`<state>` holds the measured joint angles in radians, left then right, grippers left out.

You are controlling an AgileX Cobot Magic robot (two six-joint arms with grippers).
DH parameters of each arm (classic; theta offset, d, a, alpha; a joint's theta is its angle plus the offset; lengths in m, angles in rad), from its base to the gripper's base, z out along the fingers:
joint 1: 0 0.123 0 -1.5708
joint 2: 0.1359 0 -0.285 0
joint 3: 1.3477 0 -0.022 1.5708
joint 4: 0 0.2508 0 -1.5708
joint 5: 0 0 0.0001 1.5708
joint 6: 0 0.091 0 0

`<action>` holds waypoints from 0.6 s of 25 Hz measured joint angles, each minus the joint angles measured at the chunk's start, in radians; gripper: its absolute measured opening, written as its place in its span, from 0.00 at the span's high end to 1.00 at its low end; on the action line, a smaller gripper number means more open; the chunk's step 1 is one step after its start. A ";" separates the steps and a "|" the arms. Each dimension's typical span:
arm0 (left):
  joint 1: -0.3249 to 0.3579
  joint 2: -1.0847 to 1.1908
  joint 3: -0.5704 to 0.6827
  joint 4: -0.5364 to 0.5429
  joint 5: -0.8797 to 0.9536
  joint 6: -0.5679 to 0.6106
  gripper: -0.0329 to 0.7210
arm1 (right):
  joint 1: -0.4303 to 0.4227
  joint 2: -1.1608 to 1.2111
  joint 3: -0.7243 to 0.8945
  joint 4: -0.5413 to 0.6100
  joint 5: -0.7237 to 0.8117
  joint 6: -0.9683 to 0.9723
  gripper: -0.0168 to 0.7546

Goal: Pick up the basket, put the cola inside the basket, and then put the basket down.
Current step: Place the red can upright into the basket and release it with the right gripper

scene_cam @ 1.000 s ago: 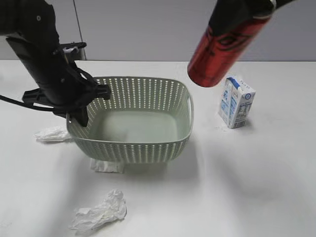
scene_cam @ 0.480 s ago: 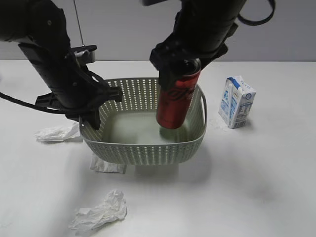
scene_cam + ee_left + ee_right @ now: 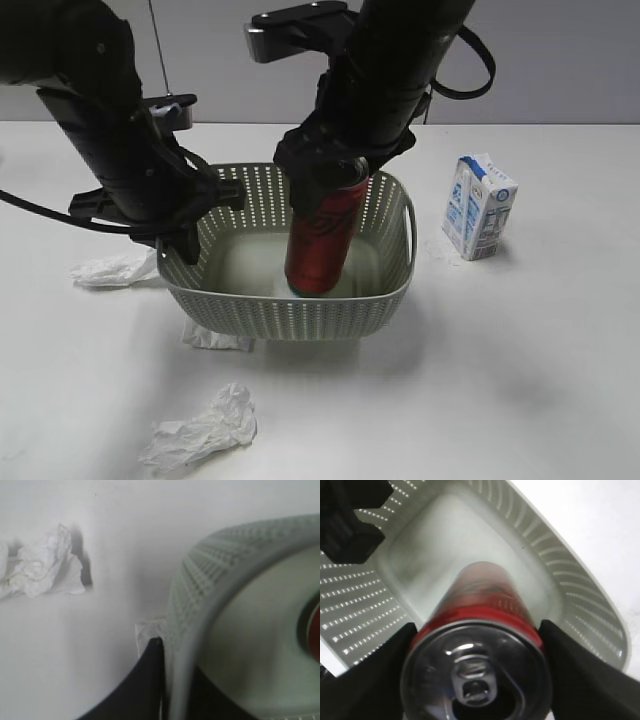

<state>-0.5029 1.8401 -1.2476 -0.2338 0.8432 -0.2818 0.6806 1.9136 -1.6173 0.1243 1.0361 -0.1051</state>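
The pale sage-green basket (image 3: 300, 310) is held a little above the table by my left gripper (image 3: 185, 225), which is shut on its left wall; the left wrist view shows a black finger (image 3: 150, 680) outside the basket wall (image 3: 200, 595). My right gripper (image 3: 325, 175) is shut on the top of the red cola can (image 3: 322, 240) and holds it slightly tilted inside the basket, its base near the floor. The right wrist view looks down on the can's silver top (image 3: 477, 675) between both fingers, with the basket floor (image 3: 435, 540) below.
A small white-and-blue milk carton (image 3: 480, 207) stands right of the basket. Crumpled white tissues lie at the front left (image 3: 200, 430) and left (image 3: 110, 268), and a flat paper piece (image 3: 215, 335) lies under the basket's front left corner.
My right gripper has carried the cola from high at the right down and leftward into the basket. The basket has shifted slightly right in my left gripper.
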 joint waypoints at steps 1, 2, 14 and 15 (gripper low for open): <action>0.000 0.000 0.000 0.000 0.000 0.000 0.96 | 0.000 0.000 0.000 0.000 0.000 -0.004 0.28; 0.000 0.000 0.000 0.000 0.000 0.000 0.96 | 0.000 0.000 -0.001 0.001 0.000 -0.006 0.24; 0.000 0.000 0.000 0.000 0.014 0.000 0.96 | -0.015 0.000 -0.268 -0.023 0.127 0.004 0.14; 0.000 0.000 0.000 -0.001 0.016 0.000 0.96 | -0.027 0.000 -0.282 -0.023 0.135 0.006 0.14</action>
<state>-0.5029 1.8401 -1.2476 -0.2347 0.8596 -0.2818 0.6539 1.9136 -1.8990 0.1015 1.1714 -0.0990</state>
